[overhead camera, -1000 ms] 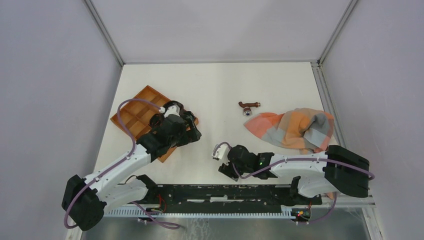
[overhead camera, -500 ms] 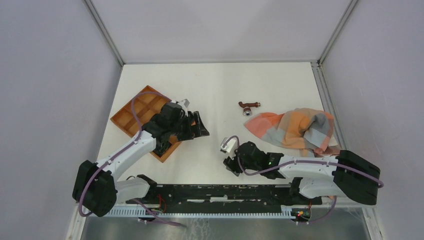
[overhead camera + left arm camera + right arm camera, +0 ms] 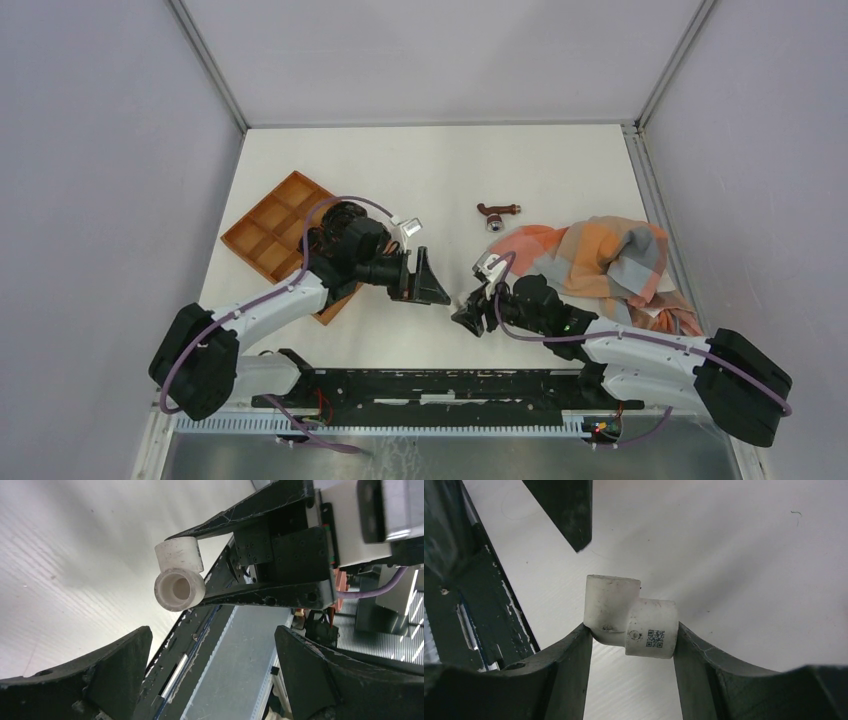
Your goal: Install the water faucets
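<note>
The water faucet (image 3: 497, 213), a small reddish-brown bent tap with a silvery knob, lies on the table at the back, apart from both grippers. My right gripper (image 3: 631, 636) is shut on a white elbow pipe fitting (image 3: 631, 620) with a small printed code, held above the table. My left gripper (image 3: 212, 655) is open and empty, and faces the fitting (image 3: 178, 575) a short way off. In the top view the left gripper (image 3: 428, 285) and right gripper (image 3: 468, 312) point at each other near the table's middle front.
An orange-brown compartment tray (image 3: 268, 230) lies at the left under my left arm. A crumpled orange and grey checked cloth (image 3: 600, 255) lies at the right, next to the faucet. The black rail (image 3: 450, 385) runs along the near edge.
My left gripper has swung right, off the tray, toward the table's middle. My right gripper has moved away and up with the white fitting, so the two now face each other.
</note>
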Action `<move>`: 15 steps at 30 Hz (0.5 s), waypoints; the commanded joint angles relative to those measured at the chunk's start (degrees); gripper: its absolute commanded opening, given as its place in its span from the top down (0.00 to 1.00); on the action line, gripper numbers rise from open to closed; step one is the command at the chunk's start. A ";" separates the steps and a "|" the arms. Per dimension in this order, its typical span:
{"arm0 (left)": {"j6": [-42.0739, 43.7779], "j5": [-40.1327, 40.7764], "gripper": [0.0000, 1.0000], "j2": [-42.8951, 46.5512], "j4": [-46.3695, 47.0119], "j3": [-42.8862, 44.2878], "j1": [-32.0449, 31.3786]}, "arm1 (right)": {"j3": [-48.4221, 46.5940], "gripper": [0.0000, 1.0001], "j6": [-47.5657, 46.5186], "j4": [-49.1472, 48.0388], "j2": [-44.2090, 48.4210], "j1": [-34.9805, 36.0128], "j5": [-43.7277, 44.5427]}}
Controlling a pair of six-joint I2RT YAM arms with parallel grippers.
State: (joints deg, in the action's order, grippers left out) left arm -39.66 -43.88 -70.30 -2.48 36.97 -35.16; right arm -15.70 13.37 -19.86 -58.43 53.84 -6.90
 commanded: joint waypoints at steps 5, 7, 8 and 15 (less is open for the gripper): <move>-7.18 1.73 0.03 -2.71 8.59 -1.98 -3.10 | -0.99 0.60 2.66 -5.10 1.77 -0.32 -1.17; -7.94 2.92 0.04 -3.06 9.12 -2.08 -3.07 | -0.46 0.60 3.10 -5.54 1.88 -0.32 -1.06; -8.47 3.22 0.04 -3.40 9.35 -1.94 -3.09 | -0.09 0.60 3.47 -6.10 1.97 -0.32 -1.02; -11.52 4.85 0.07 -4.56 12.37 -2.77 -5.34 | -0.42 0.60 4.13 -7.49 0.80 -0.50 -2.16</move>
State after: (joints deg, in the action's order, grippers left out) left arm -47.35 -40.53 -74.72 5.21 35.03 -38.68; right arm -15.40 16.60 -22.65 -57.69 53.69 -7.68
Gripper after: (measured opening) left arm 0.940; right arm 0.602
